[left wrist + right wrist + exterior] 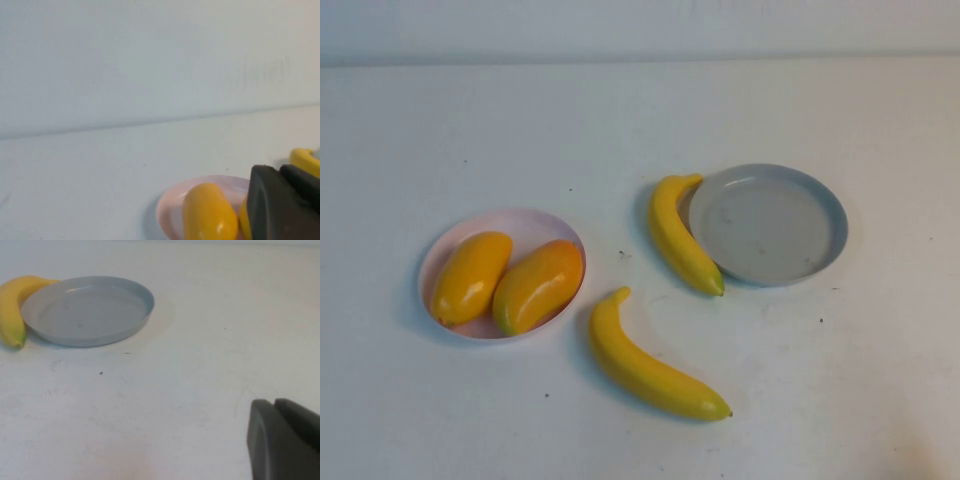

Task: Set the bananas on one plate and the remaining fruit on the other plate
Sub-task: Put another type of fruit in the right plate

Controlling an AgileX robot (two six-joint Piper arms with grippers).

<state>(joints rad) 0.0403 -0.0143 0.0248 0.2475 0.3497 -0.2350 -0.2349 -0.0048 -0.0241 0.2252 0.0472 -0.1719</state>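
Two mangoes sit side by side in the pink plate (525, 225) at table left: left mango (470, 276) and right mango (538, 285), touching or nearly so, both angled the same way. Grey plate (825, 215) is at table right, well apart from the pink one, w/ nothing in it.

Both bananas are on the bare table (440, 130), not on any plate. Upper banana (678, 240) curves along the grey plate's left rim, touching or just beside it, green tip toward the robot. Lower banana (645, 368) lies nearer the robot, between the plates, stem end close to the pink plate's rim, apart from the other banana.

Neither arm shows in the high view. Left gripper (282, 205) appears only in its wrist cam as a dark block well above the table, near the pink plate w/ a mango (209, 212) right in front; a bit of yellow banana (305, 160) peeks past it. Its claw is closed; nothing seen gripped.

Right gripper (282, 437) likewise only in its wrist cam, a dark block over bare table, well apart from the grey plate (142, 310) and the banana (12, 305) beside it. Its claw is closed too.
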